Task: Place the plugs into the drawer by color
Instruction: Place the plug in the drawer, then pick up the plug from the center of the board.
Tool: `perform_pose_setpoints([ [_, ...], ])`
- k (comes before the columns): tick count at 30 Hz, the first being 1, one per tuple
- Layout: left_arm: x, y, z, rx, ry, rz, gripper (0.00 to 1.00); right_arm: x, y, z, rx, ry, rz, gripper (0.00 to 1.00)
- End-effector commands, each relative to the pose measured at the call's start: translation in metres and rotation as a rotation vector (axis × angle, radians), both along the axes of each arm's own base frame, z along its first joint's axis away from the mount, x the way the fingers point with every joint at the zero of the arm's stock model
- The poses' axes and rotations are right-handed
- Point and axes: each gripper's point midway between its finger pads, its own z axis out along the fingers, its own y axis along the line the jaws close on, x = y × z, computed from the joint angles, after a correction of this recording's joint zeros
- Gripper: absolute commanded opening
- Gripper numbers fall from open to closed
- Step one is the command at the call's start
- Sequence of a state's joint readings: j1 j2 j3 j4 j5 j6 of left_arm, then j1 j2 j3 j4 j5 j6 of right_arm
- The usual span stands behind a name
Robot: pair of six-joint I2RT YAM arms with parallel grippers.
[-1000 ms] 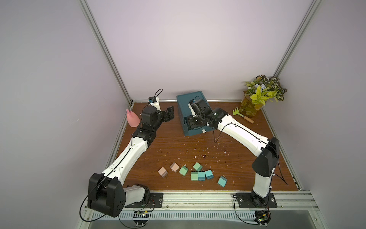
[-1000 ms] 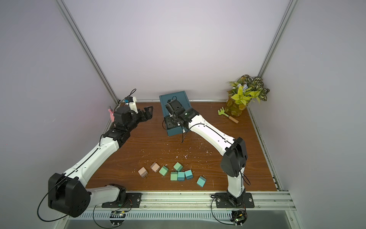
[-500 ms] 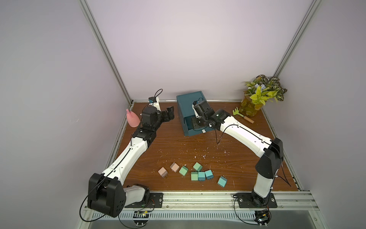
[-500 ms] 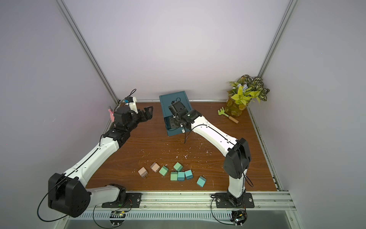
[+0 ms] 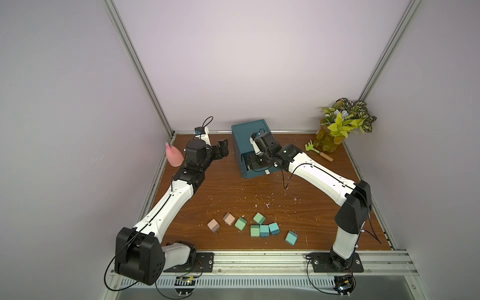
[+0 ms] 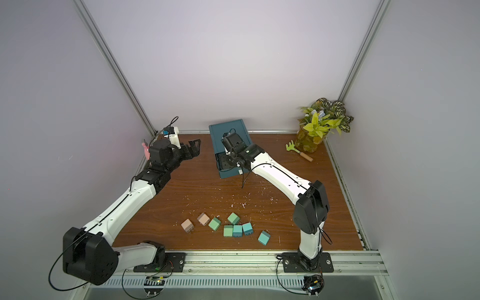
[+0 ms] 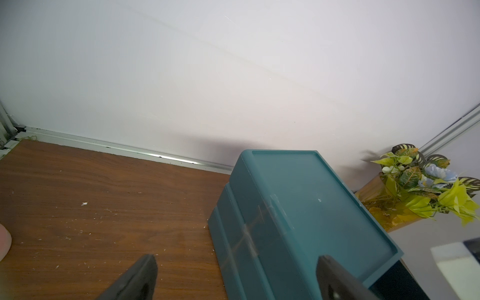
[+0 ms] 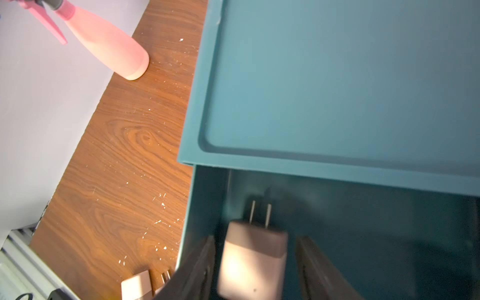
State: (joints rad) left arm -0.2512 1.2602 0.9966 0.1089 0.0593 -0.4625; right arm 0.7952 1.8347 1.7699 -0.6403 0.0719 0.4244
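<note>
Item: plugs being sorted by colour into a dark teal cabinet [image 5: 248,131] at the back of the wooden table [image 5: 324,207] — stage: early, first piece going in. Open drawer [image 8: 211,197]: the one directly under the cabinet's top, pulled out toward the front. Its inside is dark, and nothing else can be made out in it. Right gripper [image 8: 254,240]: over that drawer, jaws apart, with a pinkish plug [image 8: 253,262] between them, a gap showing on each side and the prongs pointing into the drawer. The plug is blurred, so it reads as released rather than gripped; whether it rests on the drawer floor cannot be told. Left gripper [image 5: 222,150]: jaws apart, empty, hovering near the cabinet's side and clear of it in both top views. Near the table's front edge, well apart from the cabinet, eight plugs lie in a loose row: two more pinkish ones [image 5: 213,225], three green plugs [image 5: 240,223] and three blue plugs [image 5: 274,228]. Done: at most one of nine. Left: the two pinkish ones to join the first, then the green and the blue, each set presumably in its own drawer — no other drawer is seen pulled out, so those would need opening.
</note>
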Motion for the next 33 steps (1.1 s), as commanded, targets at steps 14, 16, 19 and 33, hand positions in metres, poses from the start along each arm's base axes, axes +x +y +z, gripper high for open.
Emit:
perform_pose_setpoints([
  [14,-0.002,0.003,0.009,0.014,-0.035,0.003,0.92,-0.028,-0.006,0.090,0.134,-0.197,0.104,0.60],
  [16,-0.002,0.003,0.008,0.014,-0.034,0.003,0.92,-0.043,-0.004,0.090,0.130,-0.228,0.140,0.60],
  [19,-0.001,0.004,0.006,0.017,-0.028,0.006,0.92,-0.069,0.004,0.074,0.091,-0.260,0.196,0.60],
  [33,0.002,0.014,0.003,0.052,-0.017,0.062,0.92,-0.177,0.073,-0.101,-0.005,-0.095,0.496,0.58],
])
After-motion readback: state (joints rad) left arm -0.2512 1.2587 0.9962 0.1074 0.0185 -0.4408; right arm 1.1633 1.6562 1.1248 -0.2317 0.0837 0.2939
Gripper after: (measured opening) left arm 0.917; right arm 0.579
